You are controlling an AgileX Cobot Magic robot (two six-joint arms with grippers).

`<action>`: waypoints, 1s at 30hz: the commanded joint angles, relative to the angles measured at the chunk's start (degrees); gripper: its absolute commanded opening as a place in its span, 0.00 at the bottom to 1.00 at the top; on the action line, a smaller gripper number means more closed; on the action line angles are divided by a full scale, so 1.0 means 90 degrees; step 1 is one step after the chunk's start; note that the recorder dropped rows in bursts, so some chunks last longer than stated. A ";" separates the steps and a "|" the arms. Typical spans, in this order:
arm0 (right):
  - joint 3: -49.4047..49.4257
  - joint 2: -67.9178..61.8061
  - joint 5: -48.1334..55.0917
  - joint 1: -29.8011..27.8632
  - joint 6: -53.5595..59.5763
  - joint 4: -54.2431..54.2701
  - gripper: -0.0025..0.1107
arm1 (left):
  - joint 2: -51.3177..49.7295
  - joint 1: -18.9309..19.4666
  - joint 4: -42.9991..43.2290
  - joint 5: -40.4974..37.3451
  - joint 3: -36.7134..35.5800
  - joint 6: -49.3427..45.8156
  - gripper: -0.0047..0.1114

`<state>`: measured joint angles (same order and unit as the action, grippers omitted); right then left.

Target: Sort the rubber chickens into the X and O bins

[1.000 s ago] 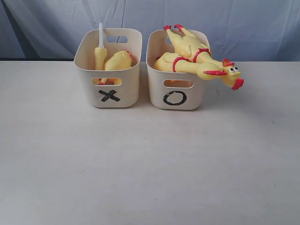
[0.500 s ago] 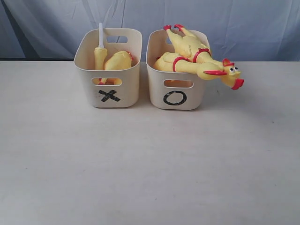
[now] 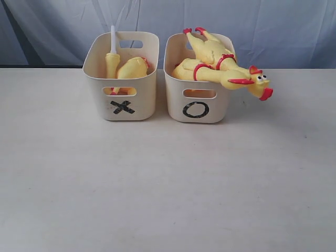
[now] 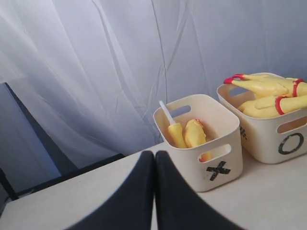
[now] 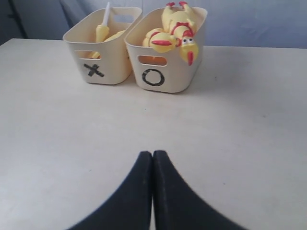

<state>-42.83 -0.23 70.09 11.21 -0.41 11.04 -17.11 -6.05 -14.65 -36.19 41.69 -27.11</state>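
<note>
The X bin [image 3: 124,107] holds a small leg-shaped piece with a white stick [image 3: 112,47] and a headless yellow chicken [image 3: 132,67]. The O bin [image 3: 197,110] holds two long yellow chickens [image 3: 212,52]; one head [image 3: 257,83] hangs over its right rim. Neither arm shows in the exterior view. My left gripper [image 4: 154,154] is shut and empty, to the left of the X bin [image 4: 218,170], with the O bin [image 4: 288,143] beyond. My right gripper [image 5: 152,154] is shut and empty over bare table, well in front of the O bin [image 5: 153,76] and X bin [image 5: 93,70].
Both bins stand side by side at the back of a pale table [image 3: 168,184]. A bluish-white curtain [image 3: 283,26] hangs behind them. A dark gap [image 4: 29,139] shows past the table's far edge in the left wrist view.
</note>
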 commanded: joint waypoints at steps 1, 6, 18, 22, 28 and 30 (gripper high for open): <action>0.0025 0.0026 -0.0040 -0.0539 0.0045 0.0023 0.01 | 0.0441 0.0101 0.0027 0.0014 -0.0007 0.0001 0.04; 0.0025 0.0026 -0.0040 -0.0671 0.0045 -0.0005 0.01 | 0.1110 0.0152 0.0012 0.0014 -0.0007 0.0001 0.04; 0.0025 0.0026 -0.0028 -0.0800 0.0045 0.0135 0.01 | 0.1901 0.0814 0.0088 0.0014 -0.0007 0.0001 0.04; 0.0037 0.0026 -0.0015 -0.0800 0.0045 0.0134 0.01 | 0.1901 0.0825 0.0064 0.0029 0.0006 0.0001 0.04; 0.0037 0.0026 -0.0015 -0.0800 0.0045 0.0134 0.01 | 0.1901 0.0981 0.0076 -0.0018 0.0006 0.0001 0.04; 0.0152 0.0026 -0.0069 -0.0800 0.0045 0.0134 0.01 | 0.1901 0.1133 0.0085 -0.0018 0.0006 0.0001 0.04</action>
<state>-42.45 -0.23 70.35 4.31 -0.41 12.21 -0.37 2.78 -14.02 -36.33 41.69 -27.22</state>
